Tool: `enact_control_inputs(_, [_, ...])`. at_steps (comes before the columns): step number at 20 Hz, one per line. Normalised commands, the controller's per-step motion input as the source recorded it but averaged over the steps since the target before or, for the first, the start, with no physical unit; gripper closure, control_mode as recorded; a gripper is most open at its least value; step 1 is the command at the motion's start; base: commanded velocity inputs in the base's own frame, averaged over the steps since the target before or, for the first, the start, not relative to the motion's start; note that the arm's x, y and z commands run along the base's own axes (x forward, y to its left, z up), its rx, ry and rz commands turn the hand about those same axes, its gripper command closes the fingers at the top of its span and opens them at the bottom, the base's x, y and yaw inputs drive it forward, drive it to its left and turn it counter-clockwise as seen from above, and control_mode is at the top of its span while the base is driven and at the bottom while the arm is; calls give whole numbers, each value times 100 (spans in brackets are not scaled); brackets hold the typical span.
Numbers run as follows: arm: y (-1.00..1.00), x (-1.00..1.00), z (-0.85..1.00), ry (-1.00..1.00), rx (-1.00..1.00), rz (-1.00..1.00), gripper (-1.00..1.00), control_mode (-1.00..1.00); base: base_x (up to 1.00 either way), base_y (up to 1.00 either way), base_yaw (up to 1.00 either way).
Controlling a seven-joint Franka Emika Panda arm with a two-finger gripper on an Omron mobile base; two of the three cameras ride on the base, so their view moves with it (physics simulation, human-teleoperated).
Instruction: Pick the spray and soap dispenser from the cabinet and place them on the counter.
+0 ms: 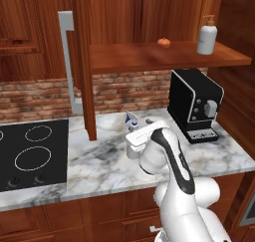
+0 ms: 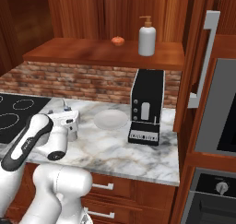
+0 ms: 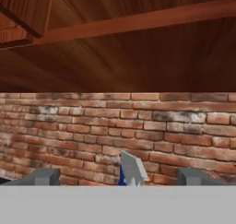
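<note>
Now spray (image 3: 131, 168) upright between the wide-spread hand (image 3: 120, 177) fingertips.

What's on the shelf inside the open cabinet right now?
On the cabinet shelf stand the soap dispenser and a small orange round thing. The shelf's far left end is hidden behind the open door.

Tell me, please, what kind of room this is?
Most likely a home kitchen: a black cooktop is set in a marble counter, a coffee machine stands by the brick wall, and an oven is at the right.
</note>
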Motion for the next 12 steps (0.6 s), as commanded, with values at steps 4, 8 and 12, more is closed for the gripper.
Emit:
enact_control_inputs(4, [-66,-32,40,-1,1,0,-100,-100,0,0,0])
enact_control_inputs(8, [-63,-27,54,0,1,1,-100,-100,0,0,0])
enact_control_inputs(12, [-59,-21,64,2,2,9,-100,-100,0,0,0])
